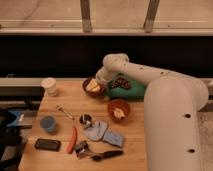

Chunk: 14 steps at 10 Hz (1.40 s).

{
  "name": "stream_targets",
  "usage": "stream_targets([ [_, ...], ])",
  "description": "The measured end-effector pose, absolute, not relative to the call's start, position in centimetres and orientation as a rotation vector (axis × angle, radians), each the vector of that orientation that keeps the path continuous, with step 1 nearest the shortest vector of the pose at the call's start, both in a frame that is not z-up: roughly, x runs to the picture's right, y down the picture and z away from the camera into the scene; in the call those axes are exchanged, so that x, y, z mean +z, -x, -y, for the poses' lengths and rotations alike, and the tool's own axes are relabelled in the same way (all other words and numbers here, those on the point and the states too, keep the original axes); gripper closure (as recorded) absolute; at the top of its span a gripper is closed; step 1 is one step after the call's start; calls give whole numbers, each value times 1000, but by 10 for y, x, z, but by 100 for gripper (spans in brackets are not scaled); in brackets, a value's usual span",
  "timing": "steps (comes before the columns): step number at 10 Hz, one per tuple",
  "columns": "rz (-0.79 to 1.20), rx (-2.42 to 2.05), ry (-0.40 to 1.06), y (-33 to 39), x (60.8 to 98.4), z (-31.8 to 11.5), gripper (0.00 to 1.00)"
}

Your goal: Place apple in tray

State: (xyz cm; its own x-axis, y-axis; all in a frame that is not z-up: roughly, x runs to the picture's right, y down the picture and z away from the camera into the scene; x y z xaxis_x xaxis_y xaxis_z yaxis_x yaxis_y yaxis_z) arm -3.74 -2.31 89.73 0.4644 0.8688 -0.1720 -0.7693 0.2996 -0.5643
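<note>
Small round smooth yellow-orange apple (92, 88) sitting in dark purple round bowl (93, 95), my gripper (99, 79) just above it, fingers apart, green rectangular plastic tray (134, 92) beside the bowl, dark brown lumpy cluster (120, 83) inside, orange round bowl (119, 106) near on wooden table (65, 97).

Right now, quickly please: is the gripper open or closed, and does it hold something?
Gripper: open, over the far side of the dark purple bowl, just above the apple; it seems to hold nothing.
</note>
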Motion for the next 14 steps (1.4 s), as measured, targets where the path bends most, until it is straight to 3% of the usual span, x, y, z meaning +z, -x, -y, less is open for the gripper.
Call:
stream_targets([
  [8, 216, 1083, 728, 64, 929, 13, 20],
  [14, 199, 1091, 710, 44, 959, 28, 20],
])
